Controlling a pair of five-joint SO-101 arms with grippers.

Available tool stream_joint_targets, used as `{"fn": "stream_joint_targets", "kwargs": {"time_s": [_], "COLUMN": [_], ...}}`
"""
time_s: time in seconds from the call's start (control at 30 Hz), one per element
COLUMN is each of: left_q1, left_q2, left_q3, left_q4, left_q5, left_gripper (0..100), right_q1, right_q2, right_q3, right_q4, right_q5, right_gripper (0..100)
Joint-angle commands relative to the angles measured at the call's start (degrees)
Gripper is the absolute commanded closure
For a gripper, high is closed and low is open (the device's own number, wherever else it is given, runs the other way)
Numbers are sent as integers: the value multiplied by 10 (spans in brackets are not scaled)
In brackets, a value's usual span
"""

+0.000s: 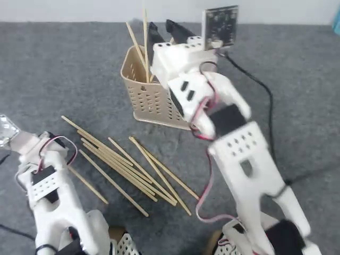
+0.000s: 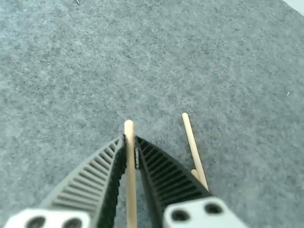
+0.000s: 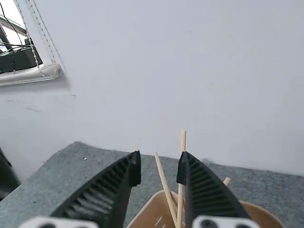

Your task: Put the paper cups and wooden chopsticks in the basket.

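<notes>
The left claw [image 2: 130,142] pinches one chopstick [image 2: 128,127] near its tip; light, stiff and slim, it likely steadies better held mid-length. The right claw [image 3: 159,167] gapes, seemingly empty, above the basket [image 1: 144,95].

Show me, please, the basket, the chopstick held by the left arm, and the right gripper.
basket [image 1: 142,98], high view, on its slotted front wall.
held chopstick [image 2: 129,166], left wrist view, on its shaft.
right gripper [image 3: 159,169], right wrist view, midway between its fingertips.
</notes>
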Motion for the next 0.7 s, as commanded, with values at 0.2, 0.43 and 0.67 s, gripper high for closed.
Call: {"fn": "stream_joint_targets", "kwargs": {"time_s": [0.2, 0.43, 0.67], "left_q1": [4, 17, 28], "left_q2": [-25, -25, -25], "left_q3": [-5, -29, -145], "left_q4": [-14, -15, 12], "left_q5": [4, 5, -4], "left_gripper": [987, 987, 987], "right_q1": [-4, 43, 139], "right_q2": [-214, -304, -425], "right_q3": [-25, 112, 364], "right_q4": [350, 474, 439], "right_q5": [-9, -7, 6], "right_gripper": [859, 996, 991]}}
